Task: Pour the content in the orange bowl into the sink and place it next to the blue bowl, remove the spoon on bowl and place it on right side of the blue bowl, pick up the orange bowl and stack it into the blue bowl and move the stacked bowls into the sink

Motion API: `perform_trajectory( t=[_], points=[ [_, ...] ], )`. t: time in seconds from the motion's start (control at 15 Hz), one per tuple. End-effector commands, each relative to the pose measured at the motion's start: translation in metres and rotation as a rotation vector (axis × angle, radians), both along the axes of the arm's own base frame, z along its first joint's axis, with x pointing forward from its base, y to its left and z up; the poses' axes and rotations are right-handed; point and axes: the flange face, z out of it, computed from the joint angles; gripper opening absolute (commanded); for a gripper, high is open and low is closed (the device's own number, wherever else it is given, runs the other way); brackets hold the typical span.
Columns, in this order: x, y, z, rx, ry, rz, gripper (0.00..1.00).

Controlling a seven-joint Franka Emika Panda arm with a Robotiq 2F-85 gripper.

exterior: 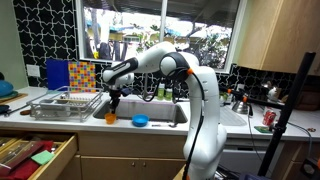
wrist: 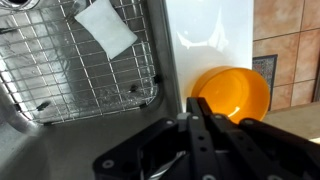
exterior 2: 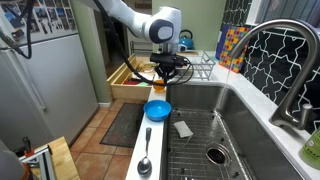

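Kitchen, window behind the counter, dark patterned tile on the walls. A pale countertop is carrying a steel sink (exterior 2: 255, 105) with a wire grid on its floor and a tall faucet (exterior 2: 287, 55). A white cloth (wrist: 105, 26) is lying on that grid. A wire dish rack (exterior: 65, 105) is standing on the counter beside the basin, and a drawer (exterior: 40, 155) below the counter is hanging open.

The white arm is bending down over the narrow strip of counter along the sink's front edge. The gripper (wrist: 198, 106) is pointing downward, its jaws pressed together on the near rim of the orange bowl (wrist: 236, 90). The bowl is sitting upright on the strip, just outside the basin; in the wrist view its inside is looking bare.

The blue bowl (exterior 2: 157, 109) is resting on the same strip, near the orange one but not touching it. A spoon (exterior 2: 146, 160) is lying flat on the strip beyond the blue bowl, apart from both bowls.
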Motion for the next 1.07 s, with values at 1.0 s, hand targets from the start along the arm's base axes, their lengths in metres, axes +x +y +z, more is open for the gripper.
perform_trajectory(
  t=[1.0],
  points=[
    [-0.122,-0.126,0.030,-0.095,0.155,0.236,0.01]
  ],
)
